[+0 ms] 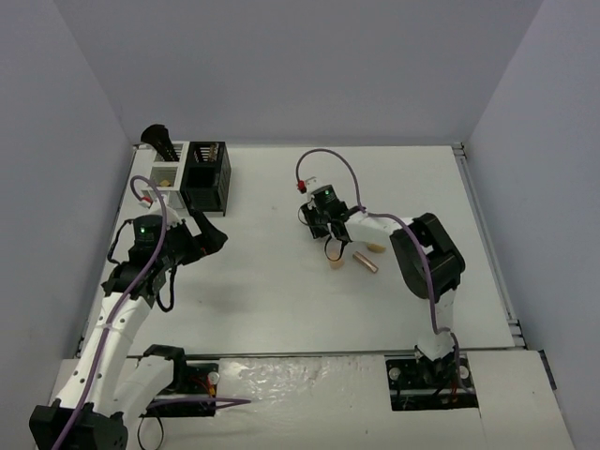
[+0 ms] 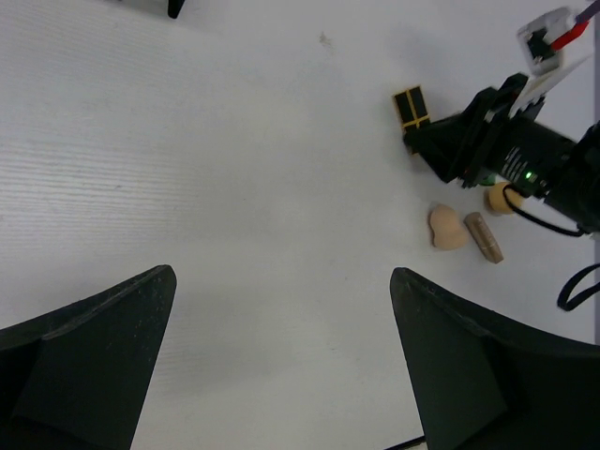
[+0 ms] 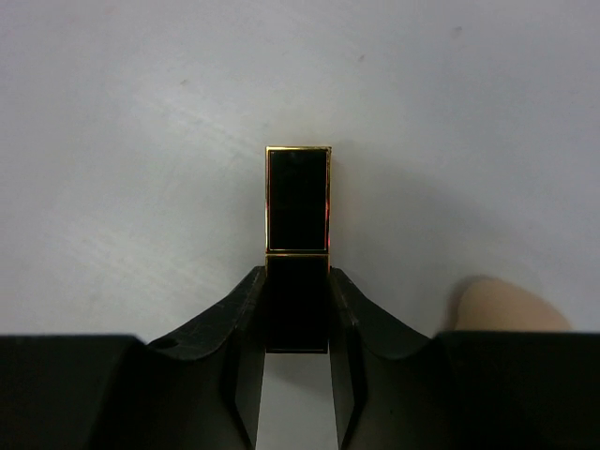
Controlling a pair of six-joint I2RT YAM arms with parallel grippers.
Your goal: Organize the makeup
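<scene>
My right gripper is clamped on the lipstick at frame centre, gripping its lower half. Judged light, rigid and glossy-slick. Hold the flat sides with moderate force.

Soft diffuse light, faint shadows, near-black right pincer.

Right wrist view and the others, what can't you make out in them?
Right wrist: the lipstick, lower end hidden between the jaws; the peach sponge, half hidden behind a jaw.
Top external: the black bin, contents too dark and small.
Left wrist: the rose-gold tube, any label too small.
</scene>
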